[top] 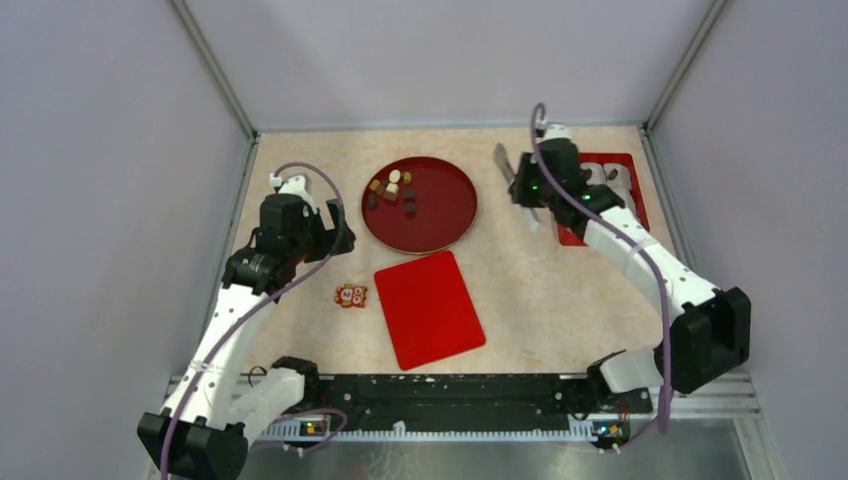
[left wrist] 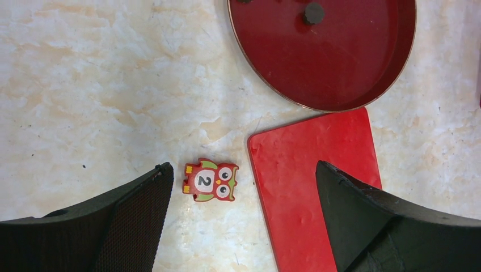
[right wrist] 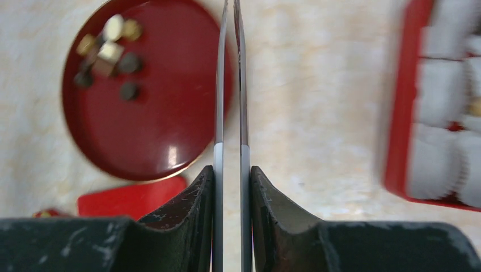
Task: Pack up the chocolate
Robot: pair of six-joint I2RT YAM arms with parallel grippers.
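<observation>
The chocolate is a small pile of dark, tan and pale chunks at the far left of a round dark-red plate. It also shows in the right wrist view, and one dark chunk shows in the left wrist view. My right gripper is shut on metal tongs, held over the table between the plate and the red box. The tongs hold nothing. My left gripper is open and empty, above the owl packet.
A red box with white crinkled paper cups stands at the far right. A flat red lid lies in front of the plate. A small red owl packet lies left of the lid.
</observation>
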